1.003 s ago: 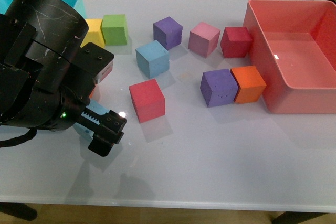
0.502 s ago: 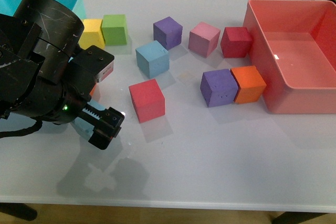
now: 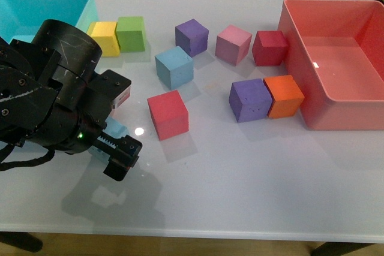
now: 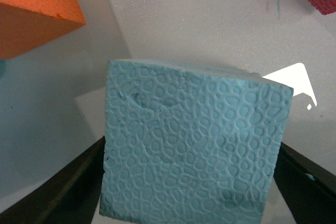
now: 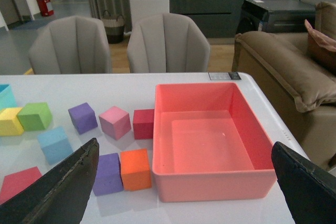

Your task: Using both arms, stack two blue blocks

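Note:
My left gripper (image 3: 111,142) is at the table's front left, just starting to close on a sky-blue block (image 3: 114,130) that peeks out between its black jaws. In the left wrist view this blue block (image 4: 191,145) fills the frame, between the open jaws, on the white table. The second blue block (image 3: 174,67) rests free on the table behind a red cube, and shows in the right wrist view (image 5: 54,144). My right gripper (image 5: 184,192) is open and empty, held high above the table, out of the front view.
A red cube (image 3: 167,114) lies between the block at my left gripper and the free blue one. Purple (image 3: 192,36), pink (image 3: 233,44), dark red (image 3: 270,47), purple (image 3: 249,99), orange (image 3: 284,95), yellow (image 3: 105,38) and green (image 3: 131,33) cubes lie about. Red bin (image 3: 336,118) right, turquoise bin (image 3: 90,1) far left.
My left arm has come down over the blue block, uncovering more of the turquoise bin and yellow cube. The blocks on the table have not moved.

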{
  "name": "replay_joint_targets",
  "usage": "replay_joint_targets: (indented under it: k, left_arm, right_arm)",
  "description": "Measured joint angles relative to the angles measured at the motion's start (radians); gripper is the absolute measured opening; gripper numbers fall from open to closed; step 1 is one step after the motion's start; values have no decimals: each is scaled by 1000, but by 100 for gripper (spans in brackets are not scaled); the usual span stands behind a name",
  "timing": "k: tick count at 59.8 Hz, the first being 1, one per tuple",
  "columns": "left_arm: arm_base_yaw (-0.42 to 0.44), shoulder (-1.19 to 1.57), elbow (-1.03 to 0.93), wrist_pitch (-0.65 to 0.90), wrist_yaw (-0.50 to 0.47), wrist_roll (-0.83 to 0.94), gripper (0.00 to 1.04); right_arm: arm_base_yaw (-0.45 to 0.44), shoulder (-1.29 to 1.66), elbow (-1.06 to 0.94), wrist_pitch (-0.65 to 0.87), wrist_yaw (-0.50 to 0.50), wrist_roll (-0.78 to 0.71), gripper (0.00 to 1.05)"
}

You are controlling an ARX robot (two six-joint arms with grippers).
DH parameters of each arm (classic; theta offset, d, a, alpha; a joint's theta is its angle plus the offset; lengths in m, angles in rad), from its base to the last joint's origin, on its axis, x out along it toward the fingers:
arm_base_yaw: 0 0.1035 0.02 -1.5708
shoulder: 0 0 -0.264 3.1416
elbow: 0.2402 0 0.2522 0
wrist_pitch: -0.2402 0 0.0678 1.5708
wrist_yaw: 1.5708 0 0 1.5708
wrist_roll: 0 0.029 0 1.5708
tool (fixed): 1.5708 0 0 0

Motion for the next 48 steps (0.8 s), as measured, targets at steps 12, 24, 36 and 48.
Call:
replay_joint_targets:
  k: [12, 24, 36, 48]
  left_arm:
    - [-15, -21, -16, 1, 3, -25, 58]
    - [-26, -163, -39, -76, 4, -10, 45]
    - [-27, -269, 8, -178, -4, 28, 42]
    - [-46, -259, 194, -270, -1, 47, 41]
  right_arm:
    - [0, 0, 0, 0, 0, 0, 96]
    - [0, 0, 0, 0, 0, 0, 96]
    - [0, 0, 0, 0, 0, 0, 96]
    - [0, 0, 0, 0, 0, 0, 96]
